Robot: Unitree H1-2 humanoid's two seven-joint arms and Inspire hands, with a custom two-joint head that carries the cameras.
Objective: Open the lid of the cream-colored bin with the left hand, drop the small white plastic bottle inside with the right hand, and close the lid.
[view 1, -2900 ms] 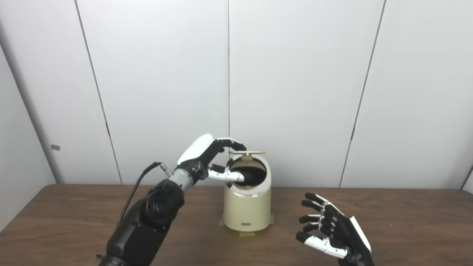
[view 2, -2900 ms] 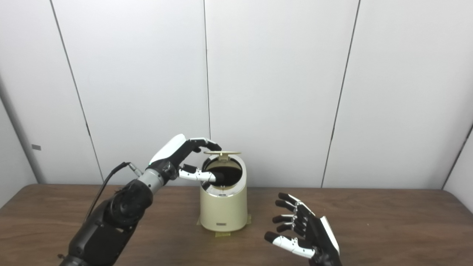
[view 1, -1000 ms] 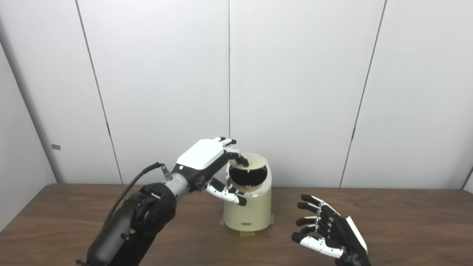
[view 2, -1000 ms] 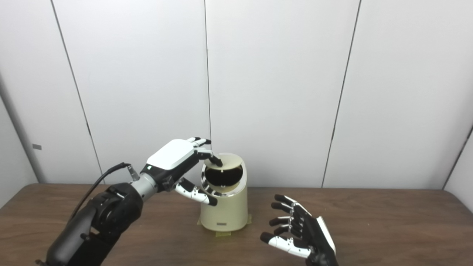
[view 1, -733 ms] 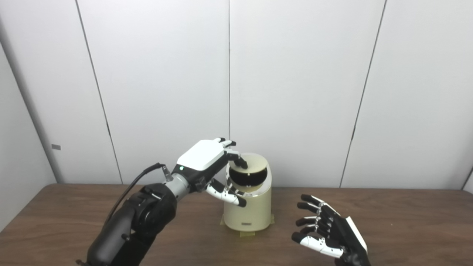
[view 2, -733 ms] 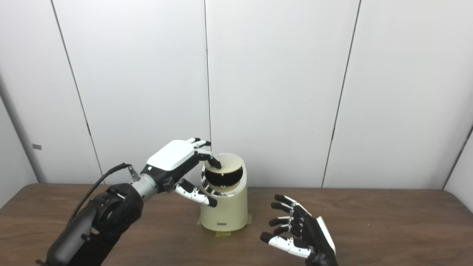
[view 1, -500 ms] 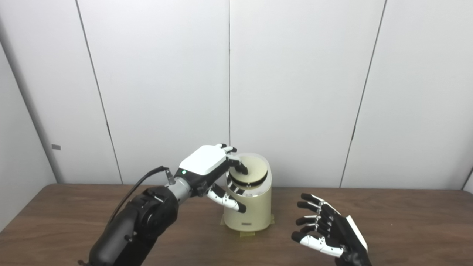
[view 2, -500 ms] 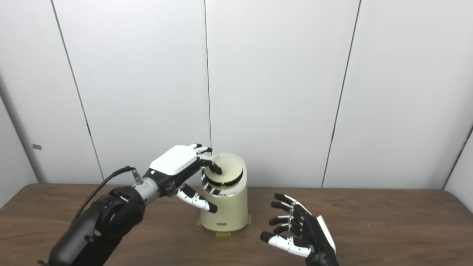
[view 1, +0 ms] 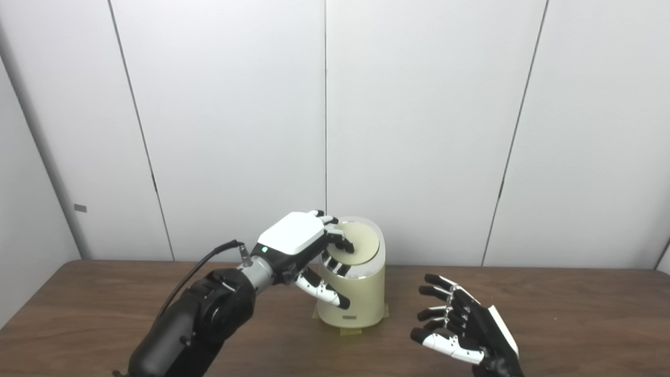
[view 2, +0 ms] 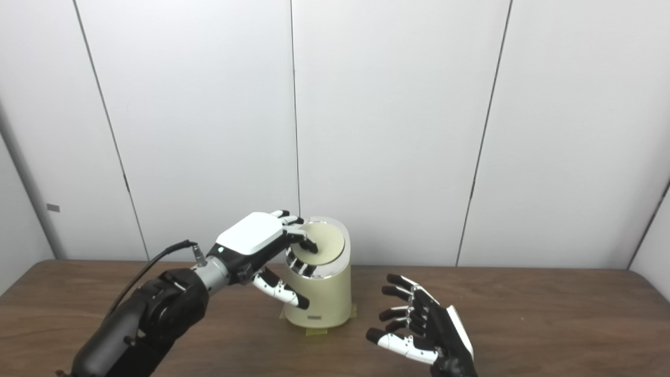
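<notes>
Cream lid now pushed shut on bin by left robot hand, fingers pressing, grasping nothing; right robot hand spread, empty; closing nearly done.

Both head cameras look forward and slightly down from behind the arms, at middling range, toward the white panelled wall. They share the brown counter, the cream-colored bin and both arms; in the right eye view everything sits further left.
</notes>
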